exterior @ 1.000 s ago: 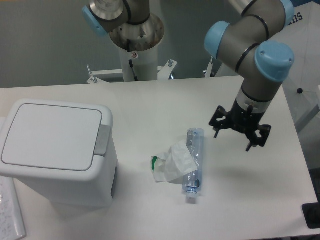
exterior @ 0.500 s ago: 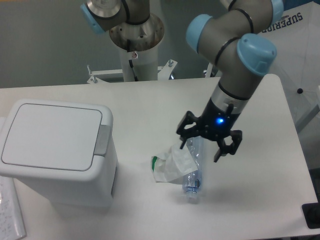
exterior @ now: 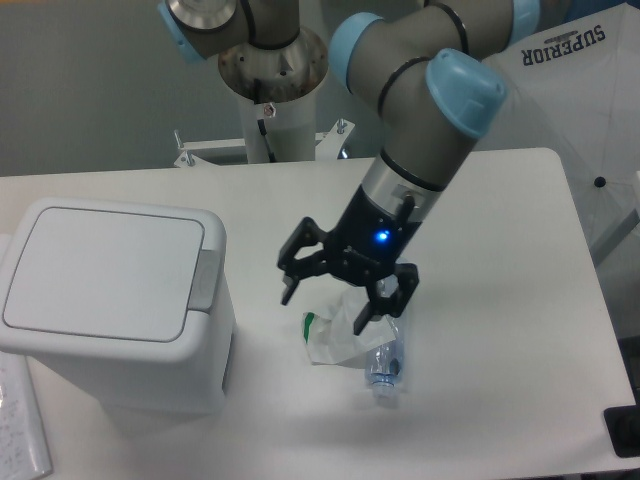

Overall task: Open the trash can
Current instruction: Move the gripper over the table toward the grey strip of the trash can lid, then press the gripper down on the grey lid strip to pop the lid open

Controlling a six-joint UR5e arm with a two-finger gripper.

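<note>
White surface (exterior: 500, 330) is taking up most of the view, grey wall behind, arm's base column (exterior: 272, 85) standing at the far edge.

Trash can (exterior: 110, 305) is sitting at the left edge of the surface, toward the near side. Lid (exterior: 100, 272) is lying flat and closed, grey latch button (exterior: 206, 279) is showing on its right side, facing the middle of the surface. Nothing is touching the can.

Arm (exterior: 425, 120) is reaching down from upper right toward the centre. Hand (exterior: 328, 304) is hanging with fingers spread wide, holding nothing, blue light glowing on its body. Fingertips are pointing down and to the left. It is well to the right of the can, apart from the latch.

Directly under and just behind the hand, a white wrapper (exterior: 338, 335) with a green mark at its left end is lying crumpled on the surface. Clear bottle (exterior: 387, 356) is lying on its side beside the wrapper, cap end pointing toward the near edge, upper part hidden by the hand and wrapper. Right finger is overlapping the wrapper in this view; it is hovering well above, not touching.

Some white sheet with print is sticking in at the bottom left corner, next to the can base.
</note>
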